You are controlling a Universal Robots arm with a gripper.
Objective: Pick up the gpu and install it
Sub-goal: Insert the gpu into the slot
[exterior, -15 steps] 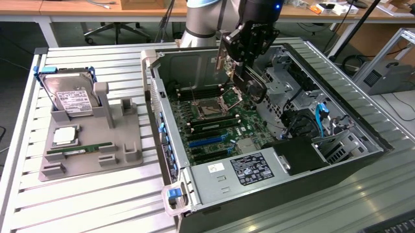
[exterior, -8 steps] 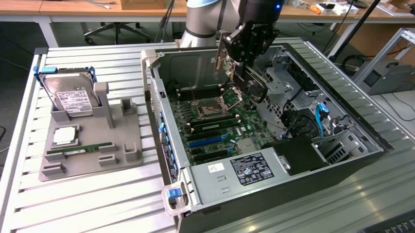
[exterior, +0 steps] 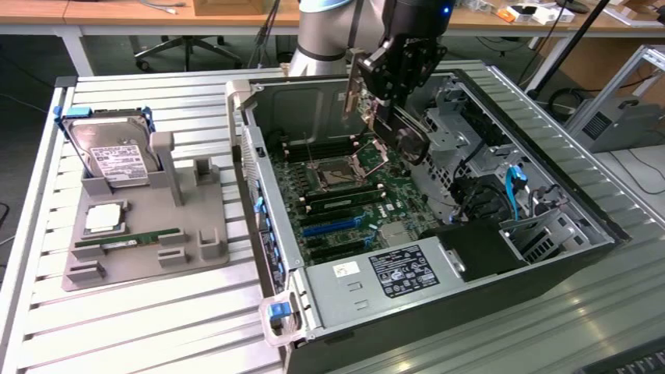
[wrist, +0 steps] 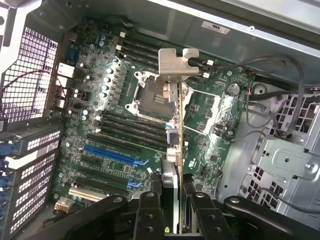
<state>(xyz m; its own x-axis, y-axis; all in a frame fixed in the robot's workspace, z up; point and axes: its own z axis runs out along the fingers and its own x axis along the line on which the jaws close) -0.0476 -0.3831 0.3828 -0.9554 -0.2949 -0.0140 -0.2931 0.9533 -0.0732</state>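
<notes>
Exterior view, arm [exterior: 324,35] over open case [exterior: 587,222], gripper [wrist: 175,207] clamping gpu [wrist: 177,67] edge-on

Arm [exterior: 324,35]: silver-grey cylindrical link, smooth finish. Directly above the hand [exterior: 387,97], a black wrist housing [exterior: 413,17] carrying a small blue light [exterior: 445,9]. Hand: black bar-linkage fingers [wrist: 149,210], round pivot pins [wrist: 118,199] exposed.

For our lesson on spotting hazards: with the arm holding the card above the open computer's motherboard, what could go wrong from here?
1. The dark flat gpu card with its silvery bracket, clamped in the jaws, hangs by the square metal processor socket, not over the long blue slot; lowering here might strike board parts.
2. Loose dark cables nearby could snag.
</notes>
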